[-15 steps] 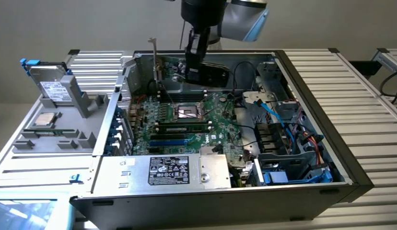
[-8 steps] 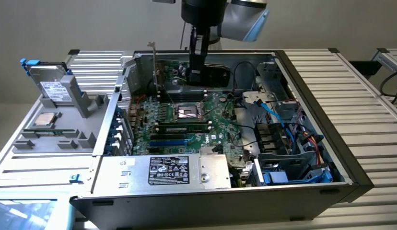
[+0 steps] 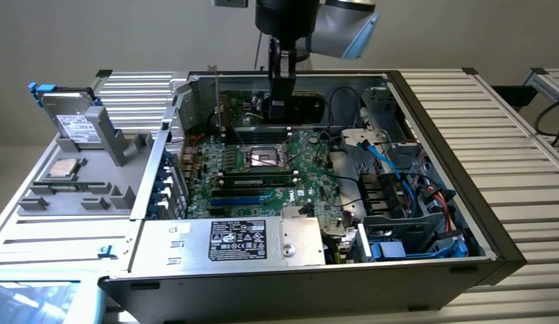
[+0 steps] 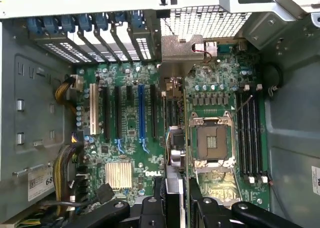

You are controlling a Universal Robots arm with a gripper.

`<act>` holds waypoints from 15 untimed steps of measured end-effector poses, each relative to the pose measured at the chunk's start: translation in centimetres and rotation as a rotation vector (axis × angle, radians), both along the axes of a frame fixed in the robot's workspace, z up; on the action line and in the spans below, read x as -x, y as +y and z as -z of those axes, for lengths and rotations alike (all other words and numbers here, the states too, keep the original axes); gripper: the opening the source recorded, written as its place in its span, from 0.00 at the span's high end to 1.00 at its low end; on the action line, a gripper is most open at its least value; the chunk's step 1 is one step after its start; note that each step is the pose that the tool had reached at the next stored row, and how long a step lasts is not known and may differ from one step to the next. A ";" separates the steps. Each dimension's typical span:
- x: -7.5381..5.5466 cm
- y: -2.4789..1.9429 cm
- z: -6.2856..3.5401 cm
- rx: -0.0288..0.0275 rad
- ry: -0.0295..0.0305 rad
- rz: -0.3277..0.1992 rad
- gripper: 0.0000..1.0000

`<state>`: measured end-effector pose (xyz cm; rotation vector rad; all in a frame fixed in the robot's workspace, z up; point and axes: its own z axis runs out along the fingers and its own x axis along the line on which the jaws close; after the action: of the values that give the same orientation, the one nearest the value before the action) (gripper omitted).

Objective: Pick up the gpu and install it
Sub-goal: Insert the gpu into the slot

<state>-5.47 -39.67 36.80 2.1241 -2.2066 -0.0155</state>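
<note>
Silver metal makes the big box (image 3: pixel 234 239) with the black label, closest to us in the exterior view. It sits in the front of the open computer case (image 3: pixel 495 223). The case lies on its side, so the arm can reach in from above. Past the box lies the green board (image 3: pixel 261 169). It is flat, with its long slots (image 4: pixel 141 110) facing up, ready for a card to be pushed down into one. Off to the exterior view's left, a grey tray (image 3: pixel 45 202) keeps spare parts out of the way.

Farther back, the gripper (image 4: pixel 176 204) hangs straight down over the far part of the green board. Its two black fingers are squeezed onto the gpu (image 4: pixel 175 158), one on each flat side. The gpu is held up on its thin edge, I think so that its bottom edge can go into a slot. It looks to be above the board, not pushed in.

Some things are hard to see. The wrist view looks along the gpu's thin edge, so its two flat sides are hidden. Its bottom edge is hidden too, so I cannot tell which slot it is over, or whether it touches the board. In the exterior view the gpu shows a broad flat side, reaching out to both sides of the fingers, and the arm (image 3: pixel 343 27) is cut off by the picture's edge.
</note>
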 end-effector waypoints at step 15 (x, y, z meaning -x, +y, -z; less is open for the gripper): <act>1.7 -0.01 0.23 0.0341 -0.0602 -0.028 0.71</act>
<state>-7.22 -39.67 36.57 2.1654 -2.1921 0.0883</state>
